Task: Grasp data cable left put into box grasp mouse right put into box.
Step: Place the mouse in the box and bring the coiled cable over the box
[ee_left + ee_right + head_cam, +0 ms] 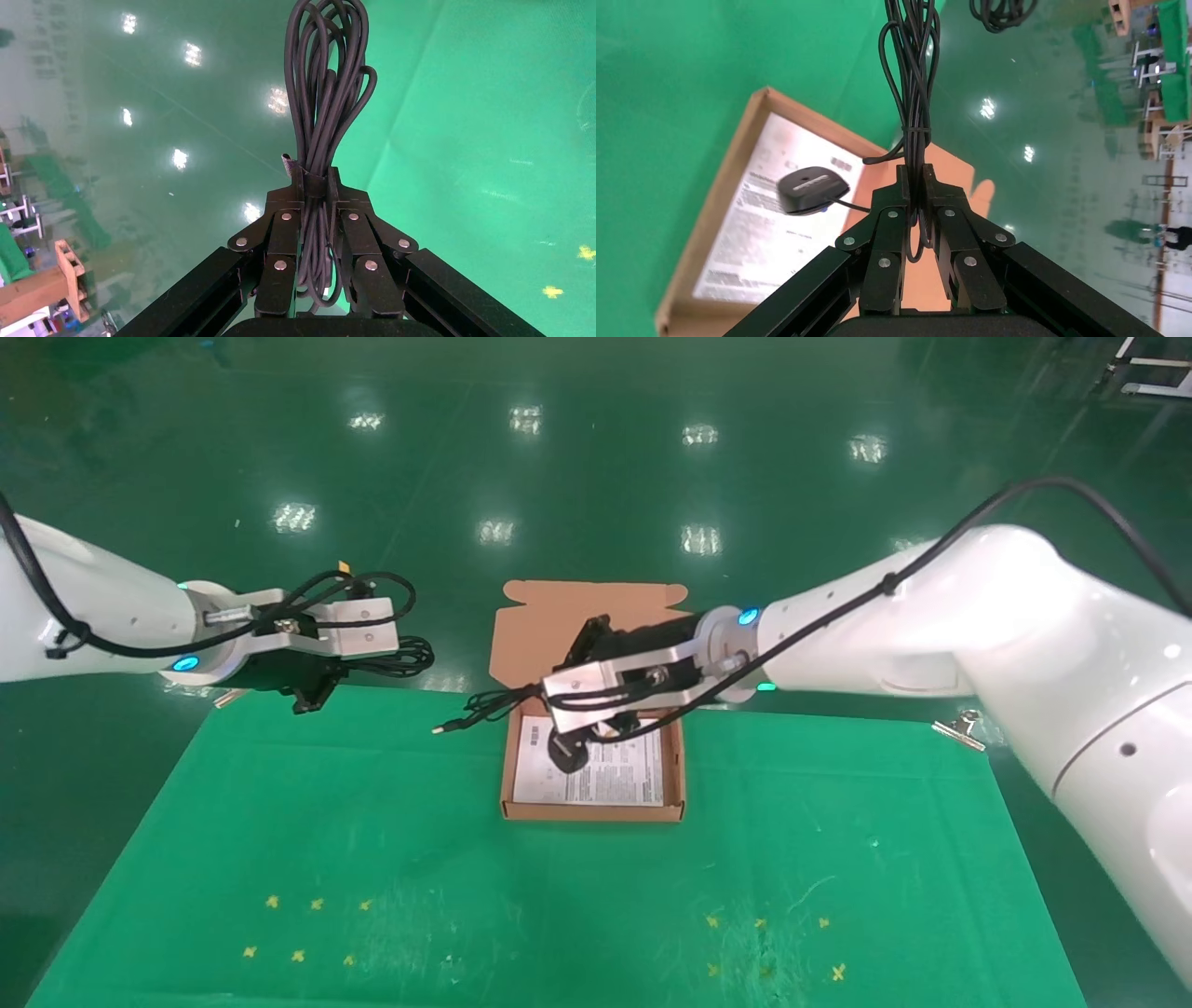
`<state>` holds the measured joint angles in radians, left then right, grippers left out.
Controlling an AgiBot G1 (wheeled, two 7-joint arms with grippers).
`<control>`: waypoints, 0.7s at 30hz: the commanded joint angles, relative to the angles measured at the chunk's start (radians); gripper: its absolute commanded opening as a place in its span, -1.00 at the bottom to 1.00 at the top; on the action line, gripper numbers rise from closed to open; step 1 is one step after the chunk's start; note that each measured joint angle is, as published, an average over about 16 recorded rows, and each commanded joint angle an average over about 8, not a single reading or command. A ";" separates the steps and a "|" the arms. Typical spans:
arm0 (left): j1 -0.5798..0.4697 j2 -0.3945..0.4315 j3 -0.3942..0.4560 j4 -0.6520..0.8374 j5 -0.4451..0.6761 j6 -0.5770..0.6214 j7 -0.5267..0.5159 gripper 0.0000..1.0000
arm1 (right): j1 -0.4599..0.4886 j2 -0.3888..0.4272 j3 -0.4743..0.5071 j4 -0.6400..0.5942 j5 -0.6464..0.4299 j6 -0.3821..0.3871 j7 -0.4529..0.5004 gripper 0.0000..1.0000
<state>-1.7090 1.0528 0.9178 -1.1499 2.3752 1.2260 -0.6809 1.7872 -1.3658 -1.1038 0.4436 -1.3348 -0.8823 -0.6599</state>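
My left gripper is shut on the data cable, a wound black bundle, held in the air above the mat's back left edge, left of the box. In the left wrist view the bundle sticks out beyond the closed fingers. My right gripper hovers over the open box, shut on the mouse's bundled cord. The mouse dangles from it just above the white leaflet; it also shows in the right wrist view. The USB plug hangs left of the box.
The box lid stands open at the back. The green mat covers the table, with small yellow crosses near its front. A metal clip holds the mat's back right edge. Glossy green floor lies beyond.
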 commanded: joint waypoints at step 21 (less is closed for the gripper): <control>0.000 0.000 0.000 -0.001 0.000 0.000 -0.001 -1.00 | -0.178 0.000 -0.037 -0.108 0.219 0.288 0.140 -1.00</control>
<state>-1.7087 1.0526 0.9178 -1.1509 2.3756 1.2264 -0.6817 1.6114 -1.3656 -1.1412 0.3368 -1.1159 -0.5991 -0.5194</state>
